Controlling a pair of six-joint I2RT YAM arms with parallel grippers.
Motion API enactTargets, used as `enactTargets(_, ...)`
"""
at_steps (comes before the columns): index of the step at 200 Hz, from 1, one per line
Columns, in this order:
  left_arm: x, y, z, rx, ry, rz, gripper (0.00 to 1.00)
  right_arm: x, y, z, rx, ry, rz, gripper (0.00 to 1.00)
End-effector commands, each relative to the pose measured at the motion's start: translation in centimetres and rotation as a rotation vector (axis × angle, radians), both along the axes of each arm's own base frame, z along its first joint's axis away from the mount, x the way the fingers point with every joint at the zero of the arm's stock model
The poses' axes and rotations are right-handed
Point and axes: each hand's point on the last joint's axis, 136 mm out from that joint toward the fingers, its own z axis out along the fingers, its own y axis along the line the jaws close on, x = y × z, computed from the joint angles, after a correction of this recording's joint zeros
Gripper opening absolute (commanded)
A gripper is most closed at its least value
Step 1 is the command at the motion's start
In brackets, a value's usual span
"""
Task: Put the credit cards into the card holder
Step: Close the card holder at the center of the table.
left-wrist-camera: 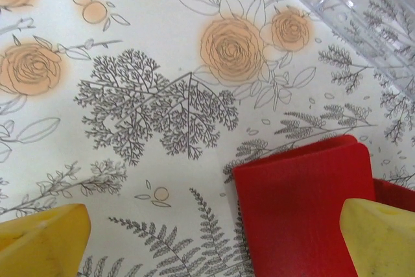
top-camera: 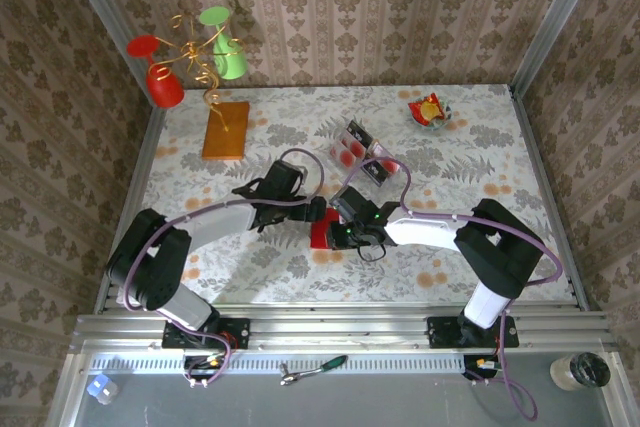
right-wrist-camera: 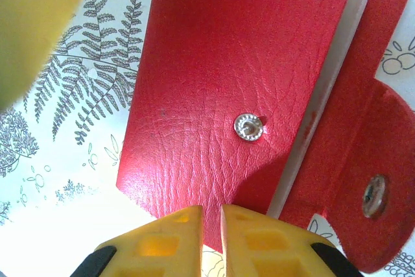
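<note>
The card holder (top-camera: 321, 237) is a flat red wallet lying on the patterned cloth between both arms. In the right wrist view its red cover (right-wrist-camera: 220, 63) carries a metal snap stud (right-wrist-camera: 248, 126). A pale pocket edge (right-wrist-camera: 324, 108) and an open flap (right-wrist-camera: 379, 160) show beside it. My right gripper (right-wrist-camera: 211, 238) is nearly closed over the cover's near edge. My left gripper (left-wrist-camera: 214, 244) is open, one fingertip (left-wrist-camera: 379, 238) over the card holder (left-wrist-camera: 301, 212). Credit cards (top-camera: 350, 145) sit farther back in a clear tray.
An orange-brown block (top-camera: 226, 130) and a wire stand with red and green cups (top-camera: 190, 57) stand at the back left. A snack wrapper (top-camera: 428, 110) lies at the back right. The clear tray's corner (left-wrist-camera: 363, 11) is close to the card holder. Walls enclose the table.
</note>
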Motion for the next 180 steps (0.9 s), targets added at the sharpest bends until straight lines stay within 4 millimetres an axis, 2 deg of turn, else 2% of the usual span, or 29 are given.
enactTargets(1,-0.4,-0.3,-0.8,-0.007,0.045,-0.035,1.00,-0.1,-0.6,0.2,0.002,0.001,-0.021,0.17)
enactTargets(41,-1.0,-0.4,-1.9,0.003,0.068,-0.065,1.00,0.0,-0.4,0.3,0.006,0.000,-0.020,0.18)
enactTargets(96,-1.8,0.9,-3.9,0.171,0.083,-0.075,1.00,0.2,-0.3,0.6,0.011,-0.002,-0.020,0.17)
enactTargets(116,-2.1,1.3,-4.9,0.203,0.096,-0.067,1.00,0.3,-0.2,1.1,0.018,-0.004,-0.018,0.17)
enactTargets(126,-2.2,1.4,-5.2,0.209,0.098,-0.060,1.00,0.6,-0.4,2.0,0.027,-0.021,-0.023,0.17)
enactTargets(157,-2.4,1.6,-5.5,0.217,0.092,-0.046,1.00,2.0,-3.5,5.1,0.044,-0.084,-0.112,0.19)
enactTargets(180,-2.6,1.3,-5.8,0.218,0.092,-0.048,1.00,2.5,-5.9,5.5,0.013,-0.085,-0.157,0.24)
